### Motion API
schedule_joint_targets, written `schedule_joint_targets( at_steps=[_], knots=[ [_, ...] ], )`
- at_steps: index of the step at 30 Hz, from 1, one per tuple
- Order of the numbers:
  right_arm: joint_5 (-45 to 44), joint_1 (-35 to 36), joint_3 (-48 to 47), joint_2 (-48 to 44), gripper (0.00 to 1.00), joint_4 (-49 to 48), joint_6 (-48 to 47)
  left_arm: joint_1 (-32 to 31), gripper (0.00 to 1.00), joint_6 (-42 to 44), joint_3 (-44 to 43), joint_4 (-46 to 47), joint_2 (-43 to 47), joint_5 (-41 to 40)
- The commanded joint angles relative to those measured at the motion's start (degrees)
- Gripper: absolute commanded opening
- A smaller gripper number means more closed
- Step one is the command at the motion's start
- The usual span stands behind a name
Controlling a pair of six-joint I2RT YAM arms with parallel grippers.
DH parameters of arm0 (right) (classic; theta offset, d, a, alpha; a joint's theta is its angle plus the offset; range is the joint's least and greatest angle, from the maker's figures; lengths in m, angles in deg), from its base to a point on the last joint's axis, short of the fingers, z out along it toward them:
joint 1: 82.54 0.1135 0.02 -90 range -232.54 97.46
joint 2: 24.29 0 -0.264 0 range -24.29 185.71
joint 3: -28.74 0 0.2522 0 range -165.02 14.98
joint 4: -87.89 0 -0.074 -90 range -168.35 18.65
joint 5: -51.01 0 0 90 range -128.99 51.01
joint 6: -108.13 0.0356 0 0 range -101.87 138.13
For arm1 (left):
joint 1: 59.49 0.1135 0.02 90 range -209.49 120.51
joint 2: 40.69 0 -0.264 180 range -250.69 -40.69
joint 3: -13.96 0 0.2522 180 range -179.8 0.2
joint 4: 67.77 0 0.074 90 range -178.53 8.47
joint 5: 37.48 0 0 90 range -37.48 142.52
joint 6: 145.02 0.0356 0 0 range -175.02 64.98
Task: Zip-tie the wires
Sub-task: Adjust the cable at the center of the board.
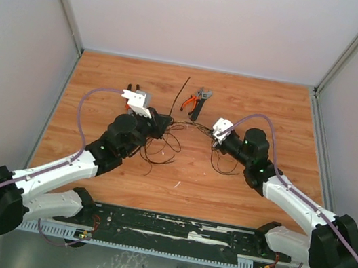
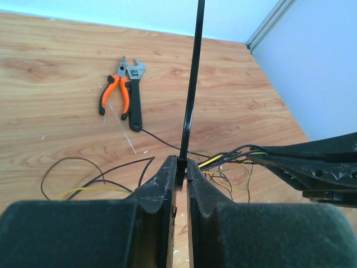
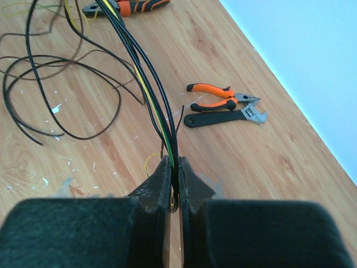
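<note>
My left gripper [image 2: 182,162] is shut on the lower end of the zip tie [image 2: 191,84], a straight black strip that rises out of the jaws and past the top of the left wrist view. In the top view the zip tie [image 1: 180,96] points away from the left gripper [image 1: 161,125]. My right gripper [image 3: 174,161] is shut on a bunch of the wires [image 3: 146,78], black with one yellow-green strand. From the right gripper [image 1: 212,131] the wires [image 1: 163,148] run across to the left one and trail in loose loops on the table.
Orange-handled pliers [image 1: 189,101] and a black wrench [image 1: 200,103] lie side by side at the back centre of the wooden table [image 1: 266,107]. Another orange-handled tool [image 3: 131,6] shows at the top of the right wrist view. Grey walls enclose the table.
</note>
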Motion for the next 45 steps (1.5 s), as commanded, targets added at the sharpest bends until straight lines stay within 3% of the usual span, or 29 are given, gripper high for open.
schedule_joint_targets(
  at_steps=[1, 15, 45],
  knots=[
    [-3.03, -1.26, 0.91, -1.26, 0.00, 0.93, 1.68, 1.07, 0.00, 1.26, -0.72, -0.27, 2.08, -2.04],
    [-9.02, -3.59, 1.49, -1.55, 0.00, -0.07, 4.04, 2.38, 0.00, 1.78, -1.10, -1.42, 2.05, -2.10],
    [-13.50, -6.82, 3.01, -2.15, 0.00, -1.36, 9.46, 3.54, 0.00, 2.31, -1.10, -3.38, 6.75, -3.68]
  ],
)
